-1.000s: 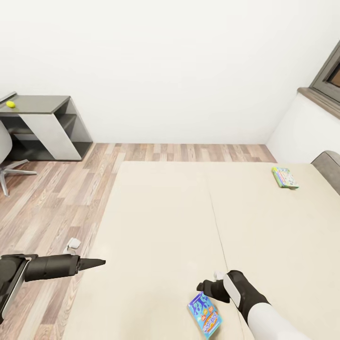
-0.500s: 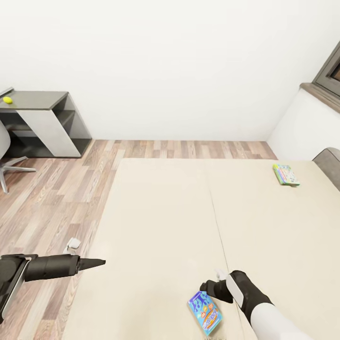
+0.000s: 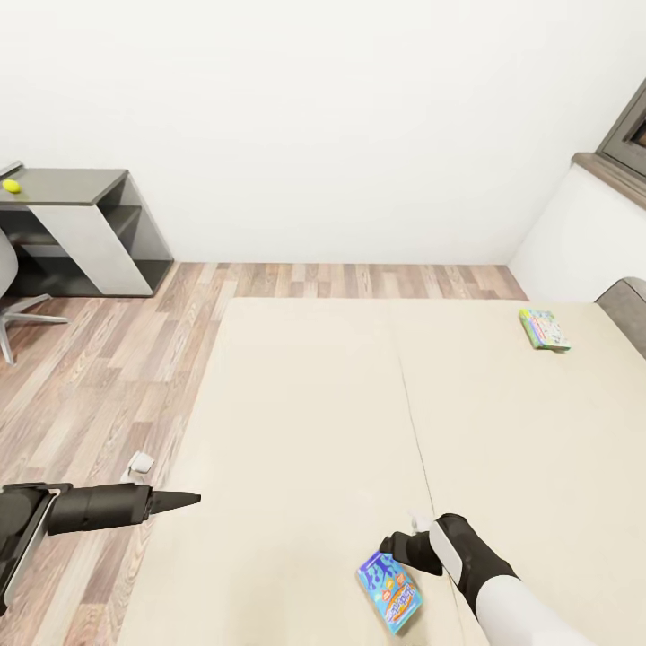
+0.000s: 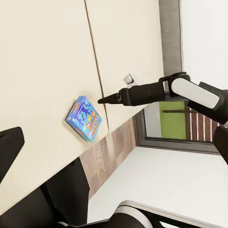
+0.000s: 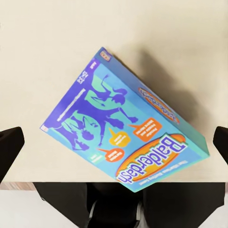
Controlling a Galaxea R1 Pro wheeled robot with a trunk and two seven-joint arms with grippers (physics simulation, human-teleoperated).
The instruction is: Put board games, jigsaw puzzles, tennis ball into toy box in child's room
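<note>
A blue cartoon board game (image 3: 388,592) lies flat on the beige bed (image 3: 314,404) near its front edge. My right gripper (image 3: 395,545) hovers just above the box's far end, open. In the right wrist view the blue box (image 5: 126,142) lies below, with the fingers (image 5: 10,145) wide apart at either side. A second board game (image 3: 544,328), green-edged, rests far right near the headboard. The tennis ball (image 3: 11,186) sits on the table's dark section (image 3: 76,187) at far left. My left gripper (image 3: 184,499) hangs open over the bed's left edge, holding nothing. The toy box and the jigsaw puzzles are out of view.
Wood-plank floor (image 3: 108,359) lies between the bed and the table. An office chair (image 3: 9,296) stands at the left edge. A grey headboard (image 3: 628,305) and a dark window frame (image 3: 628,135) are at the right. The white wall is behind.
The whole picture has shifted a little, so the camera moved. Both arms and both boxes keep their places on the bed.
</note>
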